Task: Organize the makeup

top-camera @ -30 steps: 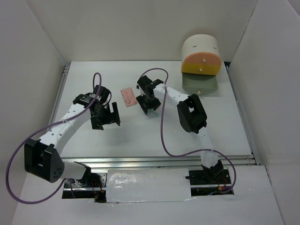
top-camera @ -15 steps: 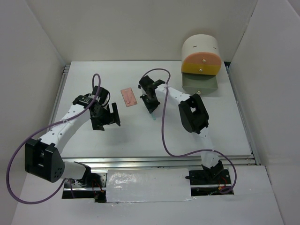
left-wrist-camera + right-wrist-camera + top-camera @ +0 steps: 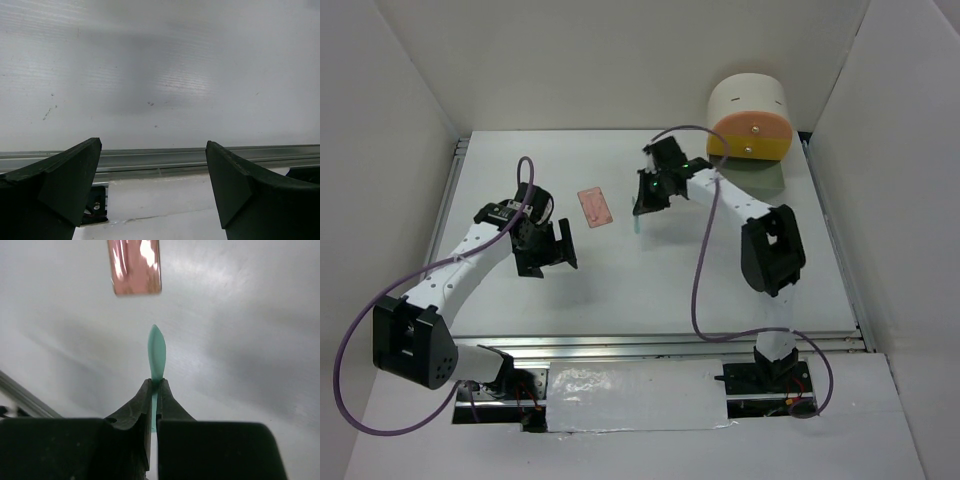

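Right jaws clamp mint-green stick [image 3: 156, 352]; right arm [image 3: 735, 200] stretched forward

White table [image 3: 620, 290]: pink palette [image 3: 594, 207], round drawer unit [image 3: 750, 120].

Left tool [image 3: 152, 146] agape, right tool [image 3: 155, 383] clamped

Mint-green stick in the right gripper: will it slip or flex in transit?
The mint-green stick looks thin, so probably light. The right gripper pinches only the middle, so it could pivot. It juts out straight, so likely stiff.
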Controlling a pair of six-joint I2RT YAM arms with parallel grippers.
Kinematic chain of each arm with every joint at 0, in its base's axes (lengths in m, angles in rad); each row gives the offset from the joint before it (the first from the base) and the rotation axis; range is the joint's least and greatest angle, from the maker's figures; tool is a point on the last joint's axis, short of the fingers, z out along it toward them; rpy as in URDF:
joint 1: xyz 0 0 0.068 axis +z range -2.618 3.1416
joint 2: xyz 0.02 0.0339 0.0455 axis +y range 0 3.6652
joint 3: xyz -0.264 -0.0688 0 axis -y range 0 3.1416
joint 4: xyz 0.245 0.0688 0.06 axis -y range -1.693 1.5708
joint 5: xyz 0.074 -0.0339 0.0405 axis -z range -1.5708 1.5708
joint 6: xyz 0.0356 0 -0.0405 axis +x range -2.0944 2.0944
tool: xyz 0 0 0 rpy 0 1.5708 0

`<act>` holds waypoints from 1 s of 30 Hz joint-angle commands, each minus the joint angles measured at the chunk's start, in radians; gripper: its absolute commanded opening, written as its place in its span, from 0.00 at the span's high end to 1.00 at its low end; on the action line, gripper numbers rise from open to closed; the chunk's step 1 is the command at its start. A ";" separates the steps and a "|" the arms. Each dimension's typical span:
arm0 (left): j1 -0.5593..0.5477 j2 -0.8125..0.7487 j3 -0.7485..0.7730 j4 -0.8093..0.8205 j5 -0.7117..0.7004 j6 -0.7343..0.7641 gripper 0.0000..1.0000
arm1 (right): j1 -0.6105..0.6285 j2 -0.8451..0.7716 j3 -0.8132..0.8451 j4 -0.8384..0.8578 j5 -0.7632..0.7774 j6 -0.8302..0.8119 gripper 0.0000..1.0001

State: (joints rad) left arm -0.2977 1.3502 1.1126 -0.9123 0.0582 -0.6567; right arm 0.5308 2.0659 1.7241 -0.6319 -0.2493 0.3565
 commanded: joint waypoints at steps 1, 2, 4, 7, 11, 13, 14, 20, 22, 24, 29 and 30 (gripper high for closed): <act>0.009 -0.040 0.006 0.010 0.014 0.017 0.00 | -0.142 -0.168 -0.065 0.204 -0.039 0.258 1.00; 0.011 -0.042 0.006 0.010 0.014 0.017 0.01 | -0.175 -0.221 -0.087 0.234 -0.021 0.309 1.00; 0.014 -0.045 0.010 0.010 0.014 0.019 0.00 | -0.270 -0.277 -0.164 0.310 0.090 0.481 1.00; 0.017 -0.042 0.021 0.012 0.020 0.020 0.01 | -0.360 -0.371 -0.211 0.336 0.322 0.667 1.00; 0.019 -0.039 0.041 0.009 0.023 0.020 0.01 | -0.448 -0.365 -0.207 0.276 0.481 0.875 1.00; 0.019 -0.043 0.044 0.007 0.022 0.020 0.01 | -0.500 -0.319 -0.167 0.236 0.479 0.958 1.00; 0.019 -0.045 0.047 0.006 0.020 0.019 0.01 | -0.511 -0.302 -0.149 0.189 0.493 0.973 1.00; 0.020 -0.056 0.036 0.007 0.015 0.008 0.01 | -0.574 -0.205 -0.067 0.129 0.492 0.993 1.00; 0.020 -0.053 0.038 0.012 0.022 0.005 0.01 | -0.587 -0.190 -0.073 0.141 0.490 1.009 0.96; 0.020 -0.049 0.042 0.010 0.025 0.003 0.01 | -0.598 -0.170 -0.080 0.159 0.447 1.000 0.78; 0.028 -0.013 0.105 -0.006 -0.003 0.011 0.00 | -0.609 -0.182 -0.076 0.144 0.401 0.957 0.38; 0.031 -0.003 0.121 -0.010 -0.006 0.012 0.01 | -0.609 -0.199 -0.093 0.184 0.401 0.951 0.33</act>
State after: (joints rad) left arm -0.2798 1.3323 1.1545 -0.9241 0.0662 -0.6567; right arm -0.0807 1.9110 1.6196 -0.4786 0.1638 1.3277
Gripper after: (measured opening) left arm 0.994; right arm 0.634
